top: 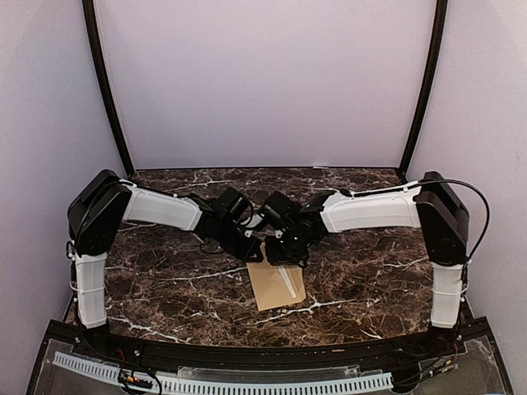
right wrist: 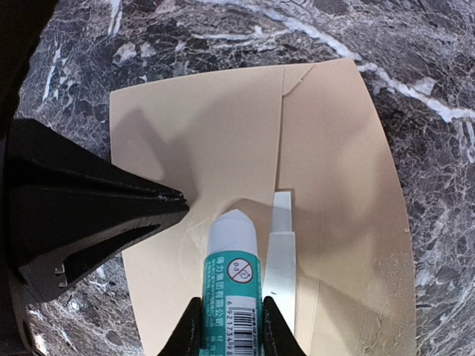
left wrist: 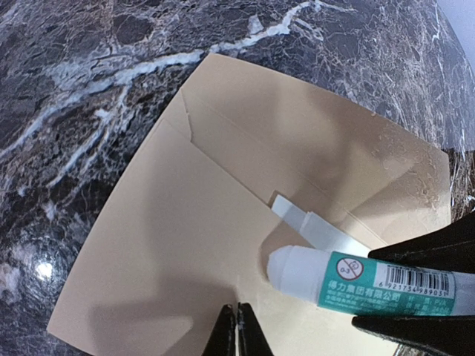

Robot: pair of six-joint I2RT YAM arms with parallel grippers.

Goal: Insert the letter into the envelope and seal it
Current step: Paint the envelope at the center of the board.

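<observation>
The plain kraft-brown rectangular paper envelope (left wrist: pixel 163 222) lies flat on the dark marble counter (left wrist: pixel 67 89), seam side up. Its flap (left wrist: pixel 312 133) appears opened out flat, with glossy wet patches near its outer edge. A white strip (left wrist: pixel 319 230) lies by the fold.

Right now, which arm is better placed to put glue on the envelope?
Right. The right claw grips the glue stick, its tip pointing at the envelope. The left claw is shut and holds nothing.

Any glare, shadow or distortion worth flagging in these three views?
Top external: even light, no harsh glare. Left wrist: the wide lens bows the envelope edges; bright glare spot on the table. Right wrist: soft shadows cross the envelope; glue stick label is sharp.
</observation>
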